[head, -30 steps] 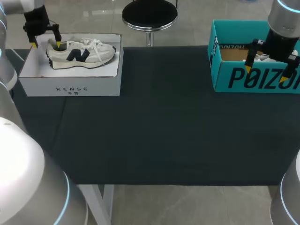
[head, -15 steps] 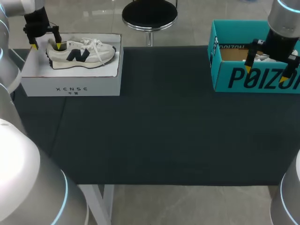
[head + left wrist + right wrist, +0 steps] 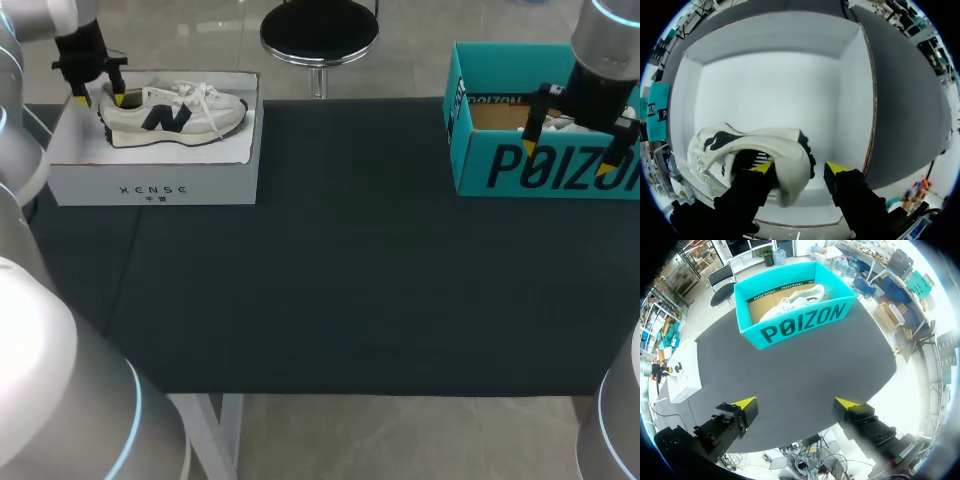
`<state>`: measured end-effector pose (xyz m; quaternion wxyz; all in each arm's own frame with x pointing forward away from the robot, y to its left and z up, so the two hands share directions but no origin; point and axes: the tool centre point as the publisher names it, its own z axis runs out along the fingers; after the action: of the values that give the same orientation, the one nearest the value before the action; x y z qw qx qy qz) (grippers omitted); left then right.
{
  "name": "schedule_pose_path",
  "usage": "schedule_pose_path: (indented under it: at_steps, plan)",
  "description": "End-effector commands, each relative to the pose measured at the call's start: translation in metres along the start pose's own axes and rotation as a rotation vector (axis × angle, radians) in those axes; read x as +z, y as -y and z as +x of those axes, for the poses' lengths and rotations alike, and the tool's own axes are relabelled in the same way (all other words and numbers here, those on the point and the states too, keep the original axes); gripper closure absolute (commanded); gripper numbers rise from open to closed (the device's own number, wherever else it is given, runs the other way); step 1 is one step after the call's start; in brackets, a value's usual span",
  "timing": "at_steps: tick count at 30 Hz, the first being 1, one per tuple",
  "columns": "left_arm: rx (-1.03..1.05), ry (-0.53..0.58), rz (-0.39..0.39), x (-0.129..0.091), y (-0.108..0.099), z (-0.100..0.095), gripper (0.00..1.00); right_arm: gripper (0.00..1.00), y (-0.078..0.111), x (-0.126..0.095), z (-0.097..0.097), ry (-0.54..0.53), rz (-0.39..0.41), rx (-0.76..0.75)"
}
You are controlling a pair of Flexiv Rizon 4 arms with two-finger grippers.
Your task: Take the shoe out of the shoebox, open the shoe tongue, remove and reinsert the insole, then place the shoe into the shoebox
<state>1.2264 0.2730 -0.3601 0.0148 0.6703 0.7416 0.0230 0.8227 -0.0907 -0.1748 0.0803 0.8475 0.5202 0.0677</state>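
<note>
At the table's [image 3: 350, 280] far left corner, a white shoe [image 3: 175, 113] with a dark side mark lies on its sole inside the open white shoebox [image 3: 150, 185], toe pointing toward the table's middle. The left end effector [image 3: 99, 99] hangs over the heel with its fingers spread. In the left wrist view one yellow tip [image 3: 762, 167] sits in the shoe's opening, while the other stands just outside the heel, apart from it, so nothing is gripped. The dark table stretches between the boxes. At the far right corner stands a teal box [image 3: 500, 165], a second white shoe [image 3: 795, 299] lying inside. The right end effector [image 3: 566, 160] hovers high over the table, short of the box, fingers wide apart and holding nothing.
</note>
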Motion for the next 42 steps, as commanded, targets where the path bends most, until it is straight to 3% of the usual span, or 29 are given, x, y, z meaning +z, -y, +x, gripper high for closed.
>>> schedule_pose_path:
  at_steps: [1, 9, 12, 14, 24, 30, 34, 42]
  plan:
    - [0.002, -0.001, 0.012, 0.004, -0.011, 0.000, 0.63, 0.00, 0.000, 0.001, 0.000, -0.001, 0.000, 0.000]
    - [0.021, -0.004, 0.007, 0.005, -0.013, -0.004, 0.69, 0.00, 0.000, 0.001, 0.000, -0.001, 0.000, 0.000]
    - [0.024, -0.002, 0.006, 0.004, -0.012, -0.005, 0.80, 0.00, 0.000, 0.001, 0.000, -0.001, 0.000, 0.000]
    - [0.025, 0.005, 0.003, 0.002, -0.012, -0.005, 1.00, 0.00, 0.000, 0.001, 0.000, -0.001, 0.000, 0.000]
    - [0.042, 0.034, -0.038, -0.026, -0.008, -0.013, 1.00, 0.00, 0.000, 0.001, 0.000, -0.001, 0.000, 0.000]
    - [0.026, 0.021, -0.087, -0.056, -0.004, -0.015, 1.00, 0.00, 0.000, 0.001, 0.000, -0.001, 0.000, 0.000]
    - [0.004, -0.013, -0.104, -0.088, 0.005, -0.020, 1.00, 0.00, 0.000, 0.001, 0.000, -0.001, 0.000, 0.000]
    - [0.003, 0.023, -0.134, -0.157, 0.046, -0.042, 1.00, 0.00, 0.000, 0.001, 0.000, -0.001, 0.000, 0.000]
